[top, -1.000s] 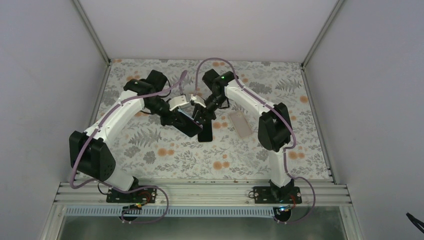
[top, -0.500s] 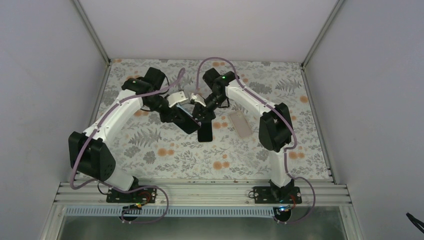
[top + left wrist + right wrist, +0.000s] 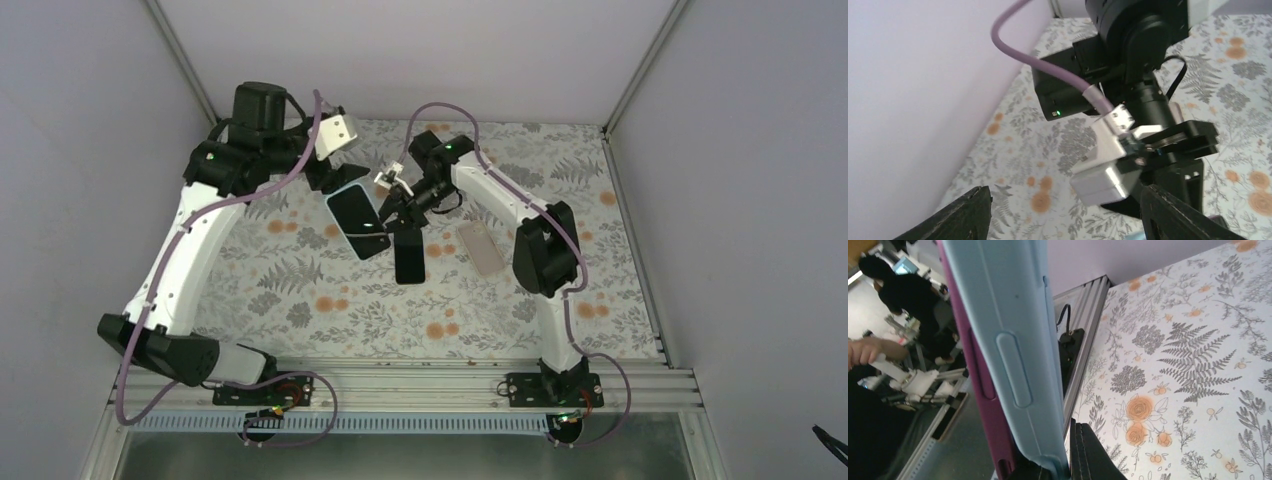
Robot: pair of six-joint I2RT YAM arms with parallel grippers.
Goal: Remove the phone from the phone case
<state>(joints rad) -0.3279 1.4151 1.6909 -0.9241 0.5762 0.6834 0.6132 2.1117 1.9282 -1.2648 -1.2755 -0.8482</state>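
We've got the phone (image 3: 358, 222), case (image 3: 1013, 340) partly on, hanging above the table (image 3: 300, 300) from the right gripper (image 3: 400, 207), clamped on one edge. Left gripper (image 3: 335, 180) gapes, clear of it. Our worry: that lone edge pinch slips and it drops.

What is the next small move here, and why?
Probably lower the open left pincer to a free corner of the phone case and keep peeling it off. The right pincer is shut on the case's edge, the phone sits with one long edge out of the case, and the left pincer hangs above it, holding nothing.
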